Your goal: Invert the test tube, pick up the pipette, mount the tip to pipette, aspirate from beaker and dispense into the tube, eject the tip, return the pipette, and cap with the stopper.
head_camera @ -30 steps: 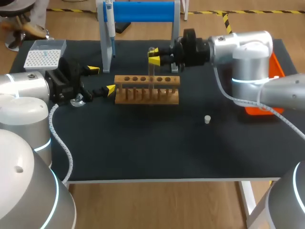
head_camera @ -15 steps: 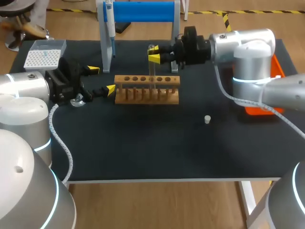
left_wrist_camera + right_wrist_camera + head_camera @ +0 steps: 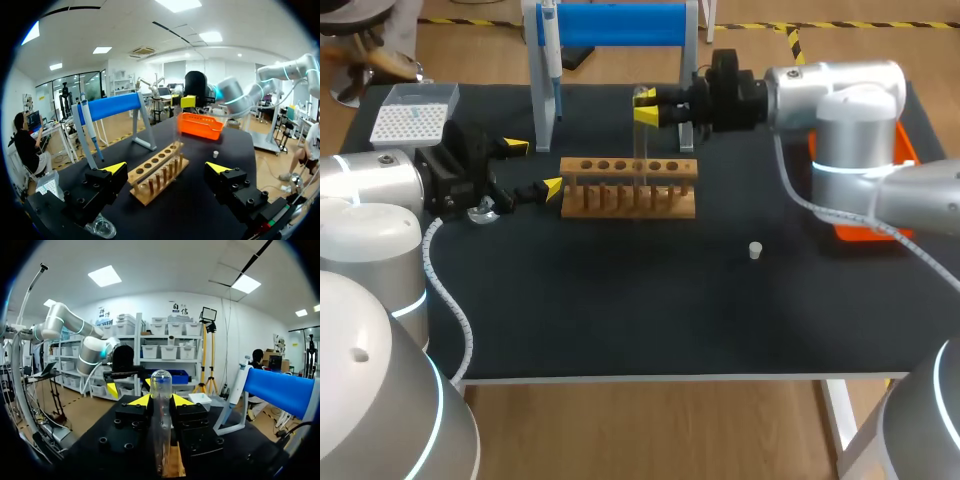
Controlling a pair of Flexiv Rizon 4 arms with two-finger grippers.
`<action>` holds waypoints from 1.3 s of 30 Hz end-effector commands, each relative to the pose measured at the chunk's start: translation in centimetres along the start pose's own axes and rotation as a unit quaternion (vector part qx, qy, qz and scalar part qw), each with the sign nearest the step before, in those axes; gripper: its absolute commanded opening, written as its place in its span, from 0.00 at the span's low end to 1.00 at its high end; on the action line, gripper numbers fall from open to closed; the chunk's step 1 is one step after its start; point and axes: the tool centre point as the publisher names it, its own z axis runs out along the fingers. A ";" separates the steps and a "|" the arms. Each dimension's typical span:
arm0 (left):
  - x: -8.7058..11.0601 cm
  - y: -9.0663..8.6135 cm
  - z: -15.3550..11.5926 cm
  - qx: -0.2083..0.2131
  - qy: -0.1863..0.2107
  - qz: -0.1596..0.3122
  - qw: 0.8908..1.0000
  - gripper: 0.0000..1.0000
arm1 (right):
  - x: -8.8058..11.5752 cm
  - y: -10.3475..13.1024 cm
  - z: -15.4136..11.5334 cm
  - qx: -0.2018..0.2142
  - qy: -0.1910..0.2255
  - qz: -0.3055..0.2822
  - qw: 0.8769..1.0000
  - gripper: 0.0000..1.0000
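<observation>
Test tube (image 3: pixel 640 145) stands upright in the right gripper (image 3: pixel 645 108), whose two yellow-tipped fingers press on it from both sides near its upper end. In the right wrist view the test tube (image 3: pixel 161 410) has its rounded closed end uppermost, just above the fingertips (image 3: pixel 140 400). Its lower end reaches down to the top bar of the wooden rack (image 3: pixel 630 187); whether it sits in a hole I cannot tell.

The left gripper (image 3: pixel 532 168) hangs wide apart with nothing between its fingers, just beside the rack's left end. A glass beaker (image 3: pixel 485 212) sits on the surface (image 3: pixel 620 300) right beneath that arm's wrist.

The pipette (image 3: pixel 549 60) hangs on the blue stand (image 3: pixel 620 22) behind the rack, and the tip box (image 3: pixel 410 120) lies at the far left corner. A small white stopper (image 3: pixel 755 250) lies well apart to the right, near the orange tray (image 3: pixel 900 150).
</observation>
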 end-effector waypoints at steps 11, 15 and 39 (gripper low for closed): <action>0.1 0.2 0.2 0.003 -0.003 0.000 1.000 1.00 | 2.1 3.0 -2.0 0.015 -0.019 0.013 1.000 0.00; 0.1 0.2 0.2 0.003 -0.003 0.000 1.000 1.00 | 2.1 3.0 -2.0 0.015 -0.019 0.013 1.000 0.00; 0.1 0.2 0.2 0.003 -0.003 0.000 1.000 1.00 | 1.0 4.1 -4.1 -0.037 -0.040 0.344 0.937 0.00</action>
